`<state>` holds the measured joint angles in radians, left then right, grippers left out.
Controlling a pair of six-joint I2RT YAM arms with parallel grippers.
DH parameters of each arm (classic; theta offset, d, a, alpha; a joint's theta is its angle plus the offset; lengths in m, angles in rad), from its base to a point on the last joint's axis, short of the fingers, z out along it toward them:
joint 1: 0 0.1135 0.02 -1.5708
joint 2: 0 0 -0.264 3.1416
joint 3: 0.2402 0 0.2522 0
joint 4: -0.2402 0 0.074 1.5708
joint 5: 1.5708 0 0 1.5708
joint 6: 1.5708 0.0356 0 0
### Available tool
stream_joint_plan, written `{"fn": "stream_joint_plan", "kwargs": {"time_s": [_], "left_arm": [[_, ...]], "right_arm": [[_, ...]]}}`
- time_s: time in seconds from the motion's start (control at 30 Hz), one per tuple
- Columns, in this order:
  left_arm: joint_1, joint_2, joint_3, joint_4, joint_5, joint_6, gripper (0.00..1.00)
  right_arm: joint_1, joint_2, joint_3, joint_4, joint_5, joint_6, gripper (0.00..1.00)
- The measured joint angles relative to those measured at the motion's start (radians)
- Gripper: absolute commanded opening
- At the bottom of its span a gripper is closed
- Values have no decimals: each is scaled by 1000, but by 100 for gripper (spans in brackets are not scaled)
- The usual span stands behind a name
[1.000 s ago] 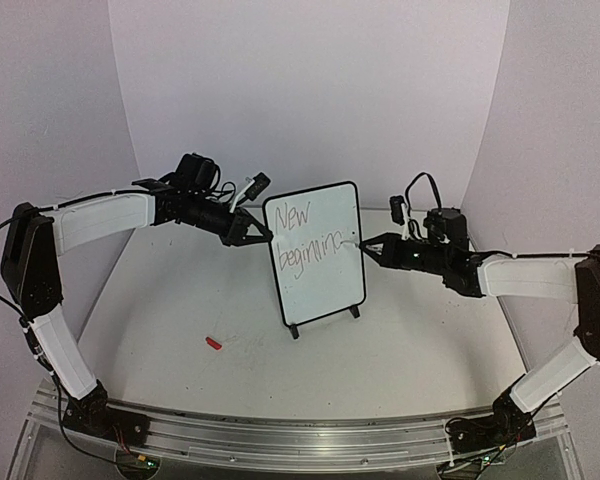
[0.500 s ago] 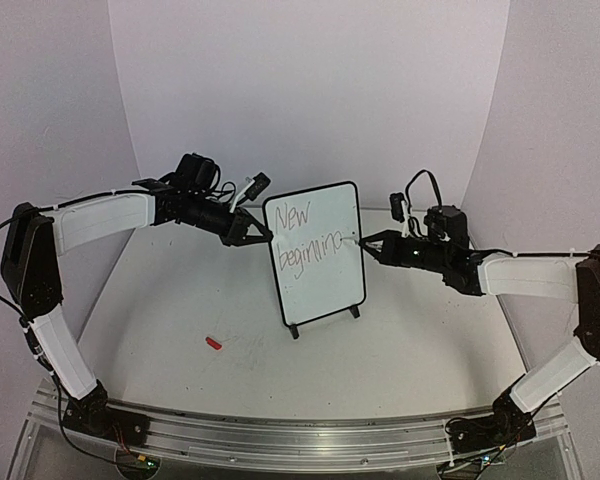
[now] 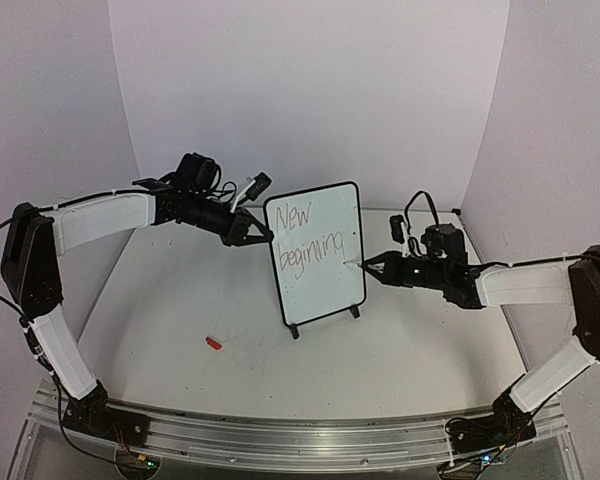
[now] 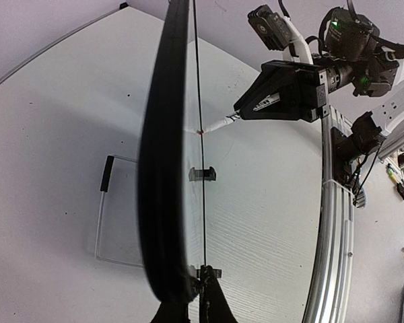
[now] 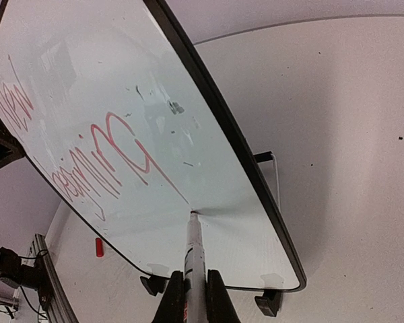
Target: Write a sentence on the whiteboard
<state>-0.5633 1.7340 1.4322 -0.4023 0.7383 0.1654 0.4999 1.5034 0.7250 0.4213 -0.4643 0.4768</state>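
Top view: the whiteboard (image 3: 320, 285) stood upright at the centre of the table (image 3: 170, 300), with the sentence (image 3: 308, 236) reading "New beginning" so far. My left claw (image 3: 258, 234) was clamped on its left edge. My right claw (image 3: 378, 267) was closed around a marker (image 3: 361, 264).

Left wrist view: seen edge-on, the board looked thin, light and easily tipped, so the stiff frame seemed the best hold.

Right wrist view: the marker's tip touched the board. No container showed.

One whiteboard (image 3: 325, 288), one marker (image 5: 194, 245)
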Motion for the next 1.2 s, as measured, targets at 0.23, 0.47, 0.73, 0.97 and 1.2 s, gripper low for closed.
{"fn": "stream_joint_plan", "kwargs": {"time_s": [0.23,0.47,0.73,0.97,1.2], "left_arm": [[0,0,0,0,-2,0,0],[-3,0,0,1,-2,1,0],[-5,0,1,2,-1,3,0],[-5,0,1,2,-1,5,0],[-6,0,1,2,0,11,0]], "right_arm": [[3,42,13,24,-58,10,0],[9,29,37,57,-94,36,0],[8,-148,12,128,-24,53,0],[-6,-115,10,138,25,63,0],[-19,-81,10,134,40,70,0]]}}
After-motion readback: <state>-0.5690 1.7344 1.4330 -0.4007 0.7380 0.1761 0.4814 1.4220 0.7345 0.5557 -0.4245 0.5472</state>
